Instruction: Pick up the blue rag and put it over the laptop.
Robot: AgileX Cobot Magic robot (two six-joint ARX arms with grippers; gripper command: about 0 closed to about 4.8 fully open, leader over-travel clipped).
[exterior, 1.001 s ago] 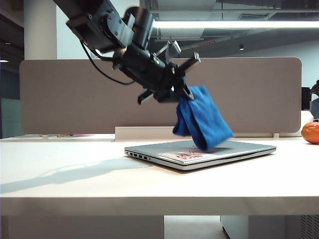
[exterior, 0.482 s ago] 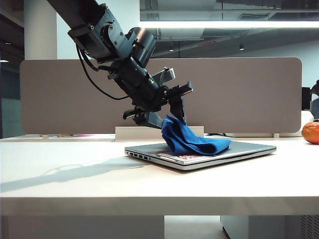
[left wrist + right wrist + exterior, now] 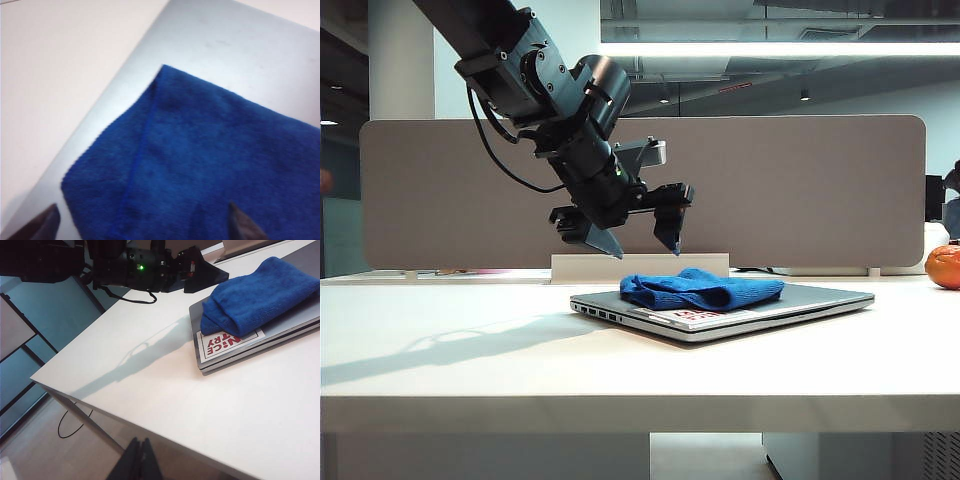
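Lying bunched on the closed laptop (image 3: 760,303) at the table's (image 3: 470,370) centre, the blue rag (image 3: 705,290) looks delivered; the left gripper (image 3: 630,238), fingers wide and empty, hovers at its eleven o'clock. The right gripper (image 3: 139,460), pinched together, holds nothing, parked nearside.

The left arm reaches down from the upper left of the exterior view, its black links bent at the wrist so that the left gripper (image 3: 636,242) points downward near the back edge of the table. Its two fingers (image 3: 669,226) stand wide apart with nothing between them, both tips hanging free in the air. In the left wrist view only the two dark fingertips (image 3: 239,225) show, far apart. The right gripper (image 3: 137,460) hangs beyond the table's front edge, its dark fingers pressed together, empty.
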